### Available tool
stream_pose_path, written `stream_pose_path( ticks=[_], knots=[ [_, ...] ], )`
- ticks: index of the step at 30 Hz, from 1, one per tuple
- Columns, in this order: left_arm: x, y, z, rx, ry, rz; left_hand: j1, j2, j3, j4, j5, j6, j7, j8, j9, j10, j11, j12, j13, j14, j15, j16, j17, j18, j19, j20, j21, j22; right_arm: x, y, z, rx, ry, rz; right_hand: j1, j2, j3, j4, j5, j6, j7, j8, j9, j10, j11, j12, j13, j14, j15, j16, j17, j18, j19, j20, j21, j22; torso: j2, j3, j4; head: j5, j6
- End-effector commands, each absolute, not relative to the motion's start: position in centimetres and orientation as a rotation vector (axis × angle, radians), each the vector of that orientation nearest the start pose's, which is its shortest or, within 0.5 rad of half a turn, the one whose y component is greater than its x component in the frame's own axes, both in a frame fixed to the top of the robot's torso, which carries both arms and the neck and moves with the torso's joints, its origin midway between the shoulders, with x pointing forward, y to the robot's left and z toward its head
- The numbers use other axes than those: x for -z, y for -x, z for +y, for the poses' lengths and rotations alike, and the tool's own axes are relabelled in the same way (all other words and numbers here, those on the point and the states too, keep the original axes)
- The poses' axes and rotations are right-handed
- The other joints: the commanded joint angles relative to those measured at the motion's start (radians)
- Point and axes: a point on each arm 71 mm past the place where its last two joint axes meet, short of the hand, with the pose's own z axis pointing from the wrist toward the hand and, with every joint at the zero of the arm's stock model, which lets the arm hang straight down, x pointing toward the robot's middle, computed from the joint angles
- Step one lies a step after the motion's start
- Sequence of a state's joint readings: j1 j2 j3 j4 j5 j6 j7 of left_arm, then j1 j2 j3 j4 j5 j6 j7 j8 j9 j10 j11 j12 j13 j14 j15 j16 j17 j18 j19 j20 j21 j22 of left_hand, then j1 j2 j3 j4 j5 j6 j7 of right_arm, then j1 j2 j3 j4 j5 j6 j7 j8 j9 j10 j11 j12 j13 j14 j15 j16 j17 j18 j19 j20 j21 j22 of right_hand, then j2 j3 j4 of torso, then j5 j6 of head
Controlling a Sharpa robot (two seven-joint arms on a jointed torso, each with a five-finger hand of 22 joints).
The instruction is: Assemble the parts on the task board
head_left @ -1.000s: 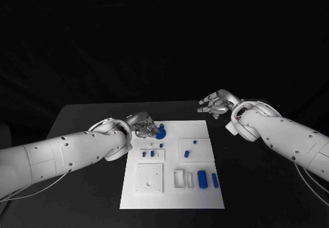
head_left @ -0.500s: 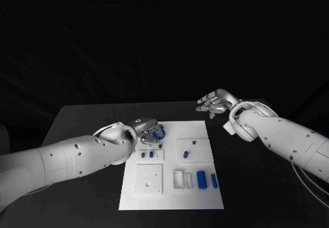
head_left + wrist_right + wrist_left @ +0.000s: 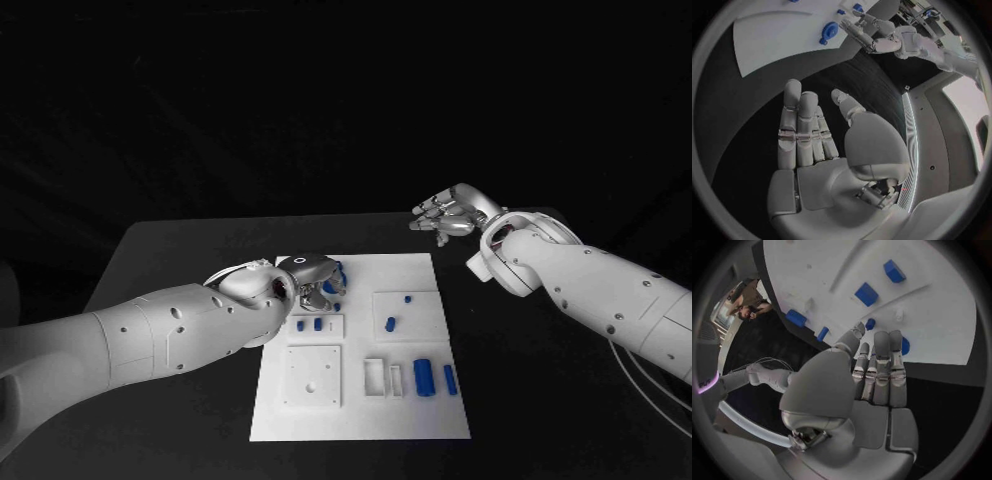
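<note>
The white task board lies mid-table with several blue parts on it. My left hand hovers low over its far left corner, fingers bent and close together, tips beside a round blue part and a small blue peg. I see nothing held in it. The right wrist view shows the round part flat on the board, with the left hand just beyond it. My right hand hangs above the black table past the board's far right corner, fingers extended and empty.
Small blue pieces sit left of centre, one in the middle, and two longer ones at the near right. A white square plate and slotted white blocks occupy the near half. Black table surrounds the board.
My left arm has rolled and its hand has slid a little further over the board's far left corner toward the round blue part. The right hand has barely moved.
</note>
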State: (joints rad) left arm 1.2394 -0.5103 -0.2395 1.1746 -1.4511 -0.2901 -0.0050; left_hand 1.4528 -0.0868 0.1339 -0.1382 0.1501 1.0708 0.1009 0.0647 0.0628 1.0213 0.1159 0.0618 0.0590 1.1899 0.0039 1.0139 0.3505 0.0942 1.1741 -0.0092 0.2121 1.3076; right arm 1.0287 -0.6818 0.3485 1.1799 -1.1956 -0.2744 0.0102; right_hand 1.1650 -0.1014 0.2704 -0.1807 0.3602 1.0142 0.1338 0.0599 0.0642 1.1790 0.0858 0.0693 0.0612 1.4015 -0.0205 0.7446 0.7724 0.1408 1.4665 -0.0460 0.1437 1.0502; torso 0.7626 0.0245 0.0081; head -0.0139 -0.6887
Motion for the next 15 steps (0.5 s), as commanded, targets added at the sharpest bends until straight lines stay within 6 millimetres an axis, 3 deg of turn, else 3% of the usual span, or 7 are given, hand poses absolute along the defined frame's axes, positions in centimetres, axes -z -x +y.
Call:
stream_pose_path(
  ticks=[1,10,15],
  knots=[
    [25.48,-51.65,12.35,0.586,-0.433,1.819,0.010,0.002,0.001,0.008,0.005,-0.006,0.003,-0.003,-0.001,-0.003,-0.003,-0.004,-0.001,0.004,0.004,0.004,-0.001,0.005,0.008,-0.001,-0.008,0.020,16.91,-55.52,-24.04,-0.829,-0.362,1.528,-0.004,-0.001,-0.006,0.001,-0.002,-0.003,0.005,0.003,-0.001,-0.007,-0.002,-0.005,-0.001,-0.004,0.002,0.005,-0.001,0.014,0.035,0.009,0.004,-0.001,0.000,0.0006,-0.0003,-0.001,-0.002],
    [25.86,-51.82,12.37,0.582,-0.433,1.815,0.001,0.018,0.018,-0.002,0.009,-0.004,0.006,-0.003,-0.001,0.056,-0.013,-0.004,-0.002,0.005,-0.003,0.021,0.002,0.004,0.015,-0.008,0.000,0.024,16.83,-55.47,-24.00,-0.833,-0.362,1.525,-0.002,0.000,-0.009,0.000,-0.002,-0.003,0.005,0.002,-0.001,-0.009,-0.002,-0.005,-0.001,-0.004,0.003,0.008,-0.005,0.014,0.036,0.009,0.006,-0.005,0.000,0.0005,0.0000,-0.004,-0.005],
    [25.93,-51.98,12.38,0.592,-0.426,1.795,-0.015,0.025,0.048,-0.015,0.010,-0.029,0.001,-0.003,-0.001,0.099,-0.020,-0.005,-0.002,0.018,-0.005,0.026,0.001,0.009,0.019,-0.011,0.017,0.024,16.77,-55.44,-23.96,-0.835,-0.362,1.521,0.001,0.001,-0.014,0.000,-0.001,-0.004,0.005,0.002,-0.001,-0.012,-0.001,-0.005,-0.001,-0.007,0.003,0.015,-0.018,0.015,0.035,0.010,0.012,-0.019,0.000,0.0006,-0.0002,-0.005,-0.004]
  ],
)
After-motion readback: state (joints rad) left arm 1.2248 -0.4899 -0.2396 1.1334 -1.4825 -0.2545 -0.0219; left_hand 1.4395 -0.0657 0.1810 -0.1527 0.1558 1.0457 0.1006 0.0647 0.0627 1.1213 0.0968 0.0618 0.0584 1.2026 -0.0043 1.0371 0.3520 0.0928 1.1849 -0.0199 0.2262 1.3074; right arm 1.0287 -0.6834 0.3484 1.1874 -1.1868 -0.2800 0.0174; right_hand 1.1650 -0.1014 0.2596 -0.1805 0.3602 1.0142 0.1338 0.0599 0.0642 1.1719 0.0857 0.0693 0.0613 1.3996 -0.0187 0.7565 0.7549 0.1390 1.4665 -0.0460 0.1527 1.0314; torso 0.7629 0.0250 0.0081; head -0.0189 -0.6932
